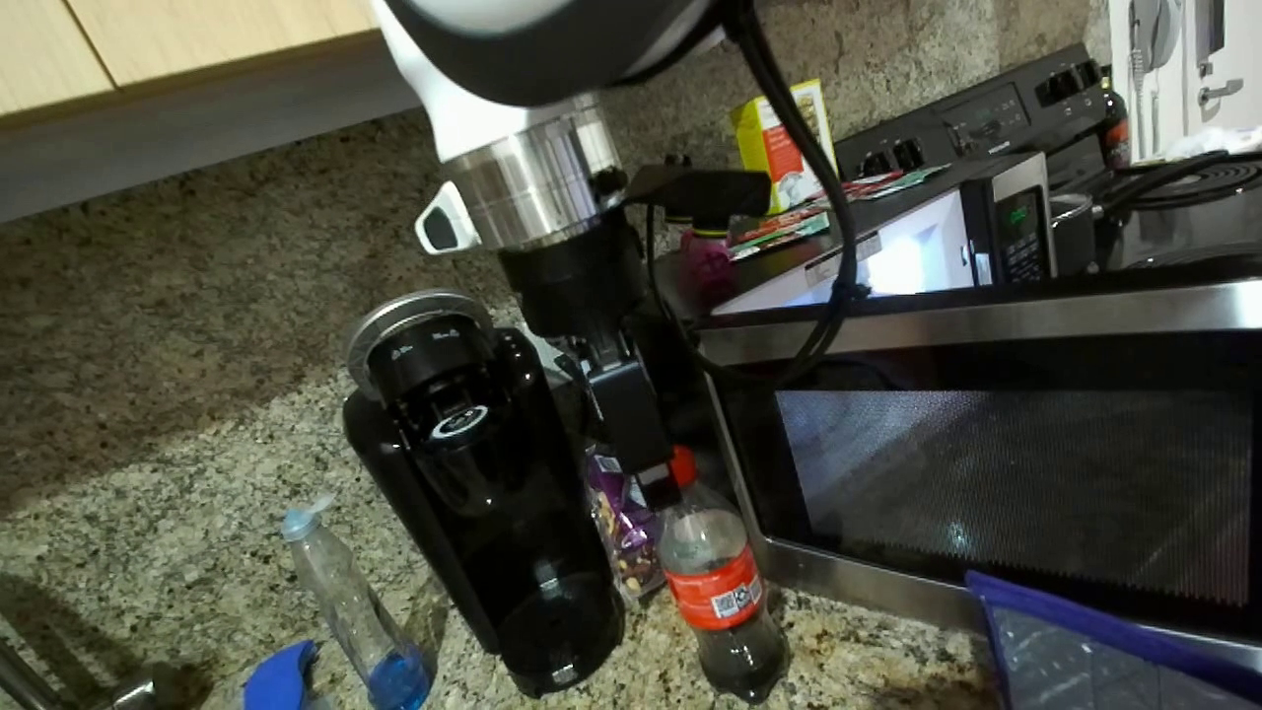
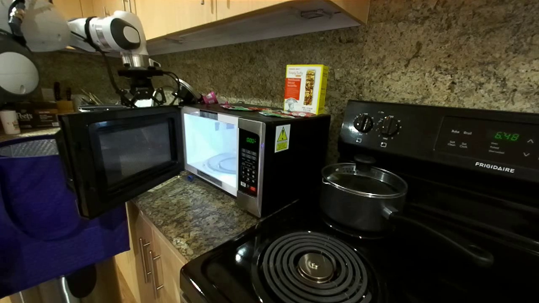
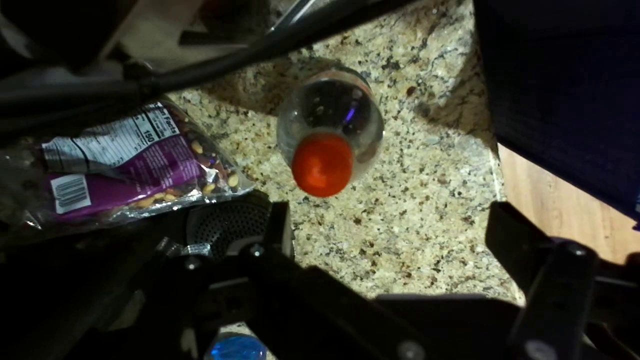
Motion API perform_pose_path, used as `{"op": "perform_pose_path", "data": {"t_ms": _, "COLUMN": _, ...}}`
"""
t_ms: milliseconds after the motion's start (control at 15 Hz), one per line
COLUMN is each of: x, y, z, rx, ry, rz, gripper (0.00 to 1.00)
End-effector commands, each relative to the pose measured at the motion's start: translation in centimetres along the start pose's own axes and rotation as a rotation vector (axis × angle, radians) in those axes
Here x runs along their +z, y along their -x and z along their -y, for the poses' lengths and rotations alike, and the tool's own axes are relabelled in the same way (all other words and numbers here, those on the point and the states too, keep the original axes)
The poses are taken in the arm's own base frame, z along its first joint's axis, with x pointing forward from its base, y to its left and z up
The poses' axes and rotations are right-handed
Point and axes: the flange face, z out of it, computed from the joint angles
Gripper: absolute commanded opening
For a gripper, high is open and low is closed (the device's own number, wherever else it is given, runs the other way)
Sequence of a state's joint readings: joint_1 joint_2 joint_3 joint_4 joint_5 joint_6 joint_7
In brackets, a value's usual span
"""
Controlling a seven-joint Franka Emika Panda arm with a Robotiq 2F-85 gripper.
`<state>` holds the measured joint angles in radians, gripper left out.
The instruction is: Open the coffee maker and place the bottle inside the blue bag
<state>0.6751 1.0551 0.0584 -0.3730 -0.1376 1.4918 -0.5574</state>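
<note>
"While the gripper [image 3: 389, 227] hangs with nothing held, how do its fingers [image 3: 512, 237] stand?"

"Spread wide apart, with granite counter [image 3: 400, 215] showing between them."

"And which way is the bottle?"

"The bottle [image 1: 718, 592] stands upright on the counter, its long axis pointing up toward the wrist. Its red cap [image 3: 322, 164] sits just past the fingertip line, toward the top of the wrist view and nearer the finger on that view's left. I'd say the next move needs the gripper brought forward and centred over it."

"Touching?"

"Apart, by the wrist view. In an exterior view a fingertip crosses the cap, so no telling there."

"What about containers?"

"Dark cola fills the bottle's lower part. A nut packet [image 1: 628, 523] shows between it and the coffee maker [image 1: 483, 498], whose lid [image 1: 426, 345] looks raised, though I'm not certain. Beyond that machine, a clear bottle [image 1: 345, 592] holds blue liquid [image 1: 397, 680]; the microwave [image 2: 294, 168] has a turntable [image 2: 223, 163] inside. The blue bag [image 2: 42, 198] is at the counter's edge, on the wrist view's right; its contents don't show."
</note>
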Motion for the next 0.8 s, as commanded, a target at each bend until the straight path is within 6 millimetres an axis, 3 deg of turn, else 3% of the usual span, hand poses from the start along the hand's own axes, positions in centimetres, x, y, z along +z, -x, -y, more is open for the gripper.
{"op": "perform_pose_path", "data": {"t_ms": 0, "x": 0.8, "y": 0.5, "z": -0.8, "rx": -0.014, "ry": 0.037, "rz": 0.045, "gripper": 1.0}}
{"op": "perform_pose_path", "data": {"t_ms": 400, "x": 2.8, "y": 1.0, "z": -1.5, "rx": -0.004, "ry": 0.036, "rz": 0.088, "gripper": 1.0}}
{"op": "perform_pose_path", "data": {"t_ms": 467, "x": 3.0, "y": 1.1, "z": -1.6, "rx": -0.004, "ry": 0.035, "rz": 0.091, "gripper": 0.75}}
{"op": "perform_pose_path", "data": {"t_ms": 533, "x": 3.1, "y": 1.1, "z": -1.6, "rx": -0.003, "ry": 0.035, "rz": 0.092, "gripper": 0.74}}
{"op": "perform_pose_path", "data": {"t_ms": 733, "x": 3.4, "y": 1.1, "z": -1.8, "rx": 0.001, "ry": 0.031, "rz": 0.089, "gripper": 0.54}}
